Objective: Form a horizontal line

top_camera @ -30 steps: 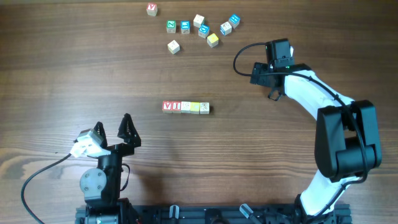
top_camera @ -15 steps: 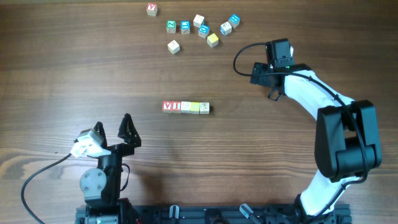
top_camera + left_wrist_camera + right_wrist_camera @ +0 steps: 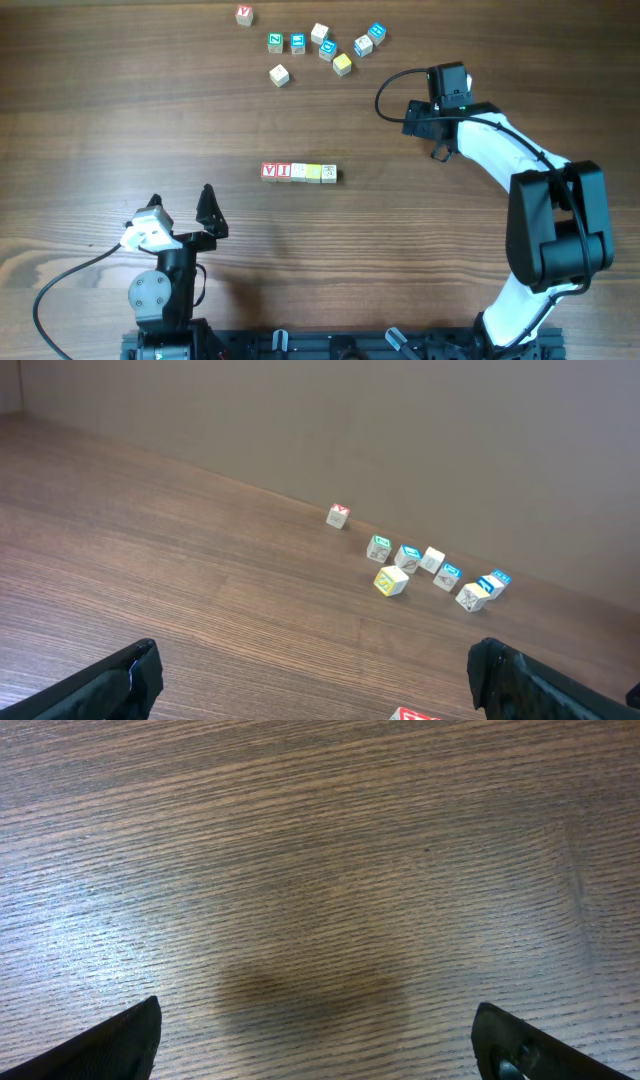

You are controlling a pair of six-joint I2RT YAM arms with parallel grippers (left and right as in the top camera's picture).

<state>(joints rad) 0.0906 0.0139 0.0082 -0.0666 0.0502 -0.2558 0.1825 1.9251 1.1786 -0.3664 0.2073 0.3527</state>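
Observation:
A short row of small cubes (image 3: pixel 299 172) lies left to right in the middle of the wooden table; its red left end (image 3: pixel 418 715) shows at the bottom edge of the left wrist view. Several loose cubes (image 3: pixel 325 45) are scattered at the far edge, also in the left wrist view (image 3: pixel 432 567). My left gripper (image 3: pixel 182 208) is open and empty near the front left, below and left of the row. My right gripper (image 3: pixel 440 130) is open and empty over bare wood at the right; its wrist view (image 3: pixel 318 1030) shows only tabletop between the fingers.
A lone red-marked cube (image 3: pixel 244 14) sits at the far left of the scatter, also in the left wrist view (image 3: pixel 338 515). A white cube (image 3: pixel 279 74) and a yellow cube (image 3: pixel 342 64) lie nearest the row. A wall rises behind the table's far edge.
The left gripper has turned slightly in place at the front left. The right arm and the cubes have not moved.

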